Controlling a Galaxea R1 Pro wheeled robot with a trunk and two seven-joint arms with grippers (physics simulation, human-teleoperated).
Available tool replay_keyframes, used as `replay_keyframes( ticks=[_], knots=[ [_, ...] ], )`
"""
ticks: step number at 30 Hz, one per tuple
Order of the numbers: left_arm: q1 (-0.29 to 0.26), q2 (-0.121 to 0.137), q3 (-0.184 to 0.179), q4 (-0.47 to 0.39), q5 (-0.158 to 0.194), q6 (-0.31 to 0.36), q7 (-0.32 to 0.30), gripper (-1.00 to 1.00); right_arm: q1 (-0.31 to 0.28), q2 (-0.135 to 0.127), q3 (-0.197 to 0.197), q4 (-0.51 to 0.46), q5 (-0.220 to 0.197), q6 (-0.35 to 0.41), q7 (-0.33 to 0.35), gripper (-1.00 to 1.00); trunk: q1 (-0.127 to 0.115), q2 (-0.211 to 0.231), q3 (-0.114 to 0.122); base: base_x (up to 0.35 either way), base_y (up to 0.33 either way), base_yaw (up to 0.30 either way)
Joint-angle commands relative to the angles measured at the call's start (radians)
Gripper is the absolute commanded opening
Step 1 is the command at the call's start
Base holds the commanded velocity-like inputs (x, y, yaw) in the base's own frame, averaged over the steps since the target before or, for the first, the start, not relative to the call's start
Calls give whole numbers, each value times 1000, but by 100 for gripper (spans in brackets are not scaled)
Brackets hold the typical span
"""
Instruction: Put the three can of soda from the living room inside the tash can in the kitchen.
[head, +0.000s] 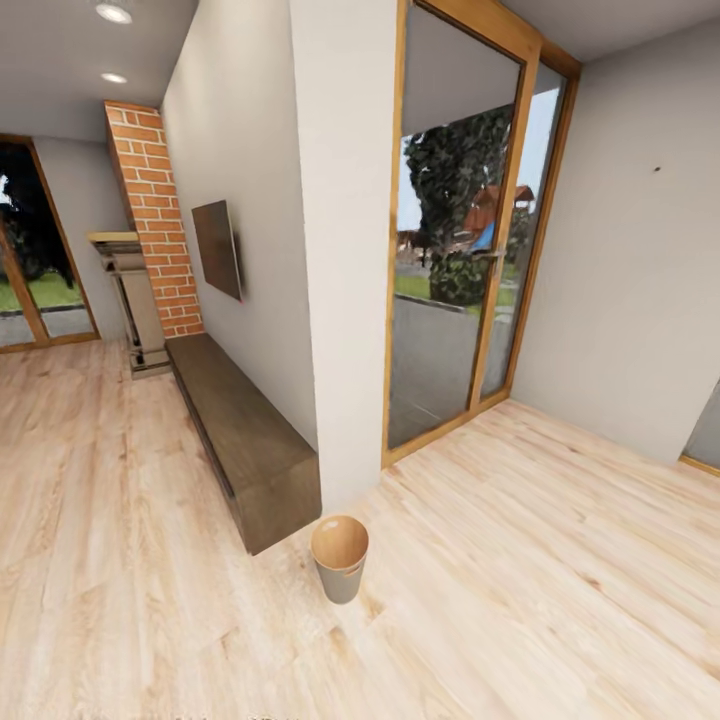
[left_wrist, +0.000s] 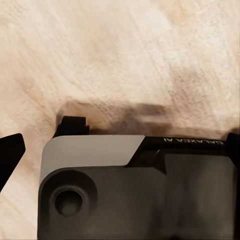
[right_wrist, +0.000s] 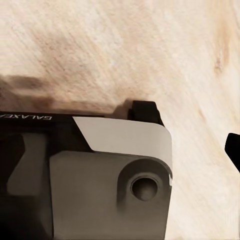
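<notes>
Near the foot of the white pillar (head: 345, 250), on the pale plank floor (head: 520, 600), stands the tash can (head: 340, 572), upright, grey outside and tan inside, seemingly holding nothing, just right of the near end of the long dark bench (head: 245, 435). Farther left along that wall hang a dark screen (head: 218, 248) and a brick column (head: 152, 220) with a pale mantel (head: 125, 270) beside it; right of the pillar runs a tall wood-framed glass door (head: 470, 230). No soda cans, sofa or grey cabinets to be seen from the head camera. From the left wrist: a grey and black part of the robot's own body (left_wrist: 135, 190) over wood floor, a dark tip at each side edge of the picture; fingers not shown clearly enough to call spread or pressed together, nothing visibly pinched. From the right wrist: much the same, grey housing (right_wrist: 100, 175) above the planks, claw state likewise impossible to tell. Likely still in transit. Main risks from here: clipping the light bin or the bench corner with the base while turning, tipping the bin over.
</notes>
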Motion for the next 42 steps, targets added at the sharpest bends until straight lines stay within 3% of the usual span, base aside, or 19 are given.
replay_keyframes(
  ticks=[1, 19, 42],
  knots=[
    [0, 0, 0, 0, 0, 0, 0, 100, 0, 0, 0, 0, 0, 0, 0, 100, 0, 0, -1, 0, 0, 232],
    [0, -2, -3, 0, 0, -1, 0, 100, 0, 0, 1, 0, 1, 0, -4, 100, 0, 0, -13, 0, 0, 234],
    [0, -3, -4, 0, -1, -1, 0, 100, 1, 0, 9, 3, 2, -1, -4, 100, 0, 0, -20, 0, 0, 86]
  ],
)
